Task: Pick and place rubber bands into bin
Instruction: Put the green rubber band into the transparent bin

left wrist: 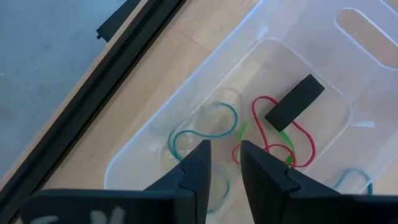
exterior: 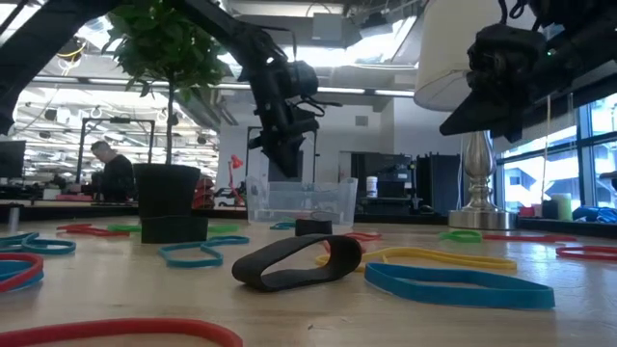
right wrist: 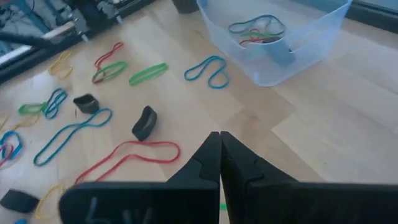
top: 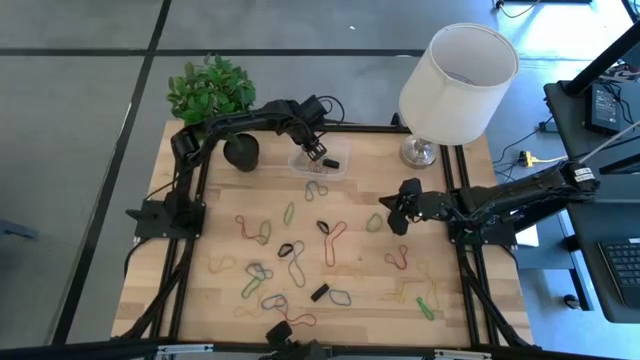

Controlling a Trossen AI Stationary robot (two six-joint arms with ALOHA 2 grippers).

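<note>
The clear bin stands near the table's far edge, between the black pot and the lamp. It holds red, green and teal rubber bands and a black band. My left gripper hangs just above the bin, pointing down, its fingers slightly apart with nothing between them. My right gripper hovers shut above the table's right middle, and the wrist view shows no band at its fingertips. Many loose rubber bands lie flat across the wood, among them a green one beside the right gripper.
A white-shaded lamp stands at the far right corner. A black pot with a green plant stands at the far left. Black frame rails run along both sides. Wide black bands lie among the thin ones.
</note>
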